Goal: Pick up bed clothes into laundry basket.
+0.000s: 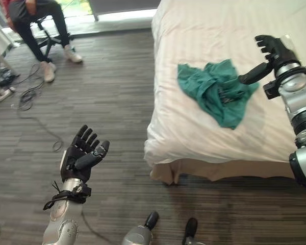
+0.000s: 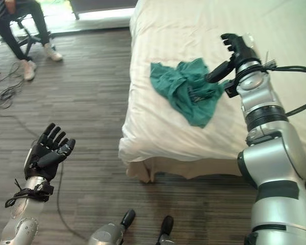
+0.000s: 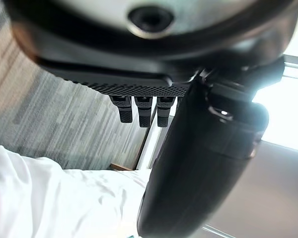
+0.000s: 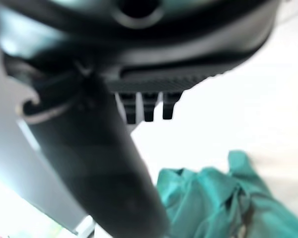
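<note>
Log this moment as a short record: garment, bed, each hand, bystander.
garment: green cloth, crumpled on the bed near its foot end, not held
bed: white sheet, floor of dark wood to its left
right hand: open, raised over the bed just right of the cloth, thumb reaching toward it
left hand: open, palm sideways, over the floor, away from the bed
person: seated on a chair in the far left corner
basket: none to report
</note>
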{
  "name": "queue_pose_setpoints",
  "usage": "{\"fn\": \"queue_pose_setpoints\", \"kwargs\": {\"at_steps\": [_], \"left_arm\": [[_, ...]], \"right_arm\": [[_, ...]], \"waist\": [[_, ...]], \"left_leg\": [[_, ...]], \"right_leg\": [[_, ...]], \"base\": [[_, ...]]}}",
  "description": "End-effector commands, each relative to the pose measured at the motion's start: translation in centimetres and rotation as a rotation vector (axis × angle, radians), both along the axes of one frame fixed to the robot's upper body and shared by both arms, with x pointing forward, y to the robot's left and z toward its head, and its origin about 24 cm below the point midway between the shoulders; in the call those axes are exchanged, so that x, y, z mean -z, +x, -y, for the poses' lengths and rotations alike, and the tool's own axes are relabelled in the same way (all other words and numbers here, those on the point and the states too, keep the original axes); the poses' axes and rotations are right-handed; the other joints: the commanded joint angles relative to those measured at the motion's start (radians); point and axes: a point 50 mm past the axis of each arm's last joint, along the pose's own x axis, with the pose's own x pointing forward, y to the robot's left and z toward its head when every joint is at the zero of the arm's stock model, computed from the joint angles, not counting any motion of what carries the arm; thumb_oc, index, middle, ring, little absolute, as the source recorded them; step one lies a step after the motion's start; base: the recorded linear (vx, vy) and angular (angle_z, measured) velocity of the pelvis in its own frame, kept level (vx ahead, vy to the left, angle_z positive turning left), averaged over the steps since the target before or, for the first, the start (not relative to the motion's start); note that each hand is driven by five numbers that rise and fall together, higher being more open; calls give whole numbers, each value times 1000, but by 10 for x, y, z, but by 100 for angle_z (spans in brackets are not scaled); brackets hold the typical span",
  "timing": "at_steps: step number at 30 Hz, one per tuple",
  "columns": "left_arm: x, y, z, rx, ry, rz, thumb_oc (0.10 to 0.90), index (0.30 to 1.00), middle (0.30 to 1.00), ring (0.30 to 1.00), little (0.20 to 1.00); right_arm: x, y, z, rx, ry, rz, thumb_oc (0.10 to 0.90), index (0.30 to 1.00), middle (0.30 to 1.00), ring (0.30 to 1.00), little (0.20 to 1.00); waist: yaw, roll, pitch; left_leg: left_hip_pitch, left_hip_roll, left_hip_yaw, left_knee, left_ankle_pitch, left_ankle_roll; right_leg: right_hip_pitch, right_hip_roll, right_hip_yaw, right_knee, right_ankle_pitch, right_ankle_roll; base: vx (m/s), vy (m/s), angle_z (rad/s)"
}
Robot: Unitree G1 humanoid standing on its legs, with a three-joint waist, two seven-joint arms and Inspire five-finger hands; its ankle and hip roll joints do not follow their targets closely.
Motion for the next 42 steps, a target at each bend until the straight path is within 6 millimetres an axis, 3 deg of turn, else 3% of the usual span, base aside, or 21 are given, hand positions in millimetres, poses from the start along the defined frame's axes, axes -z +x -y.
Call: {"fn": "queue_pose_setpoints", "kwargs": {"at_steps": [1,8,15,19,23,27,31,32,33,42], "left_arm": [[-67,13,6,97,70,327,800,900,900,900,900],[-69,11,10,109,60,335,800,900,900,900,900],[-70,14,19,114,34,344,800,900,900,900,900],[-71,18,28,128,19,356,800,900,900,900,900],[-72,19,30,127,11,364,800,900,900,900,900],[-69,20,32,112,-33,363,800,900,900,900,900],[-68,21,30,79,-43,367,800,900,900,900,900],[-67,20,29,73,-48,367,800,900,900,900,900],[-66,20,28,61,-53,363,800,900,900,900,900],[-68,22,18,13,-56,372,800,900,900,900,900]], "right_arm": [[-89,-11,-18,0,-190,237,800,900,900,900,900],[-104,-17,-15,17,-192,281,800,900,900,900,900],[-93,-7,-29,0,-216,241,800,900,900,900,900],[-79,5,-49,-44,-231,204,800,900,900,900,900],[-74,7,-52,-53,-246,184,800,900,900,900,900],[-69,10,-54,-36,-276,159,800,900,900,900,900],[-66,16,-75,-89,-317,150,800,900,900,900,900],[-67,18,-83,-115,-334,148,427,340,340,340,340],[-68,18,-90,-134,-349,155,400,300,300,300,300],[-73,17,-139,-313,-497,203,400,300,300,300,300]], "waist": [[-15,-65,-69],[0,-37,-51],[6,0,-3],[14,22,24],[19,33,31],[33,62,46],[54,81,51],[55,82,51],[54,82,50],[28,68,44]], "left_leg": [[-56,15,55,5,21,-49],[-98,17,41,2,41,-61],[-166,10,19,-1,72,-70],[-199,5,9,-1,82,-66],[-211,1,2,-1,88,-65],[-227,-10,-12,-1,97,-61],[-233,-16,-15,-1,100,-55],[-232,-18,-17,-1,100,-54],[-230,-19,-19,-1,99,-53],[-210,-20,-4,-1,86,-50]], "right_leg": [[92,-43,53,22,-152,67],[65,-34,38,21,-156,66],[-9,-31,34,39,-156,60],[-54,-31,43,70,-163,56],[-72,-34,47,86,-167,55],[-100,-50,49,115,-173,55],[-105,-56,59,119,-173,57],[-100,-57,60,116,-174,58],[-96,-58,61,114,-174,58],[-65,-64,71,92,-169,62]], "base": [[-9,-48,20],[-11,-33,10],[-55,-11,4],[-51,9,4],[-19,12,3],[-28,40,8],[-2,33,-2],[2,21,-6],[0,0,0],[8,34,-3]]}}
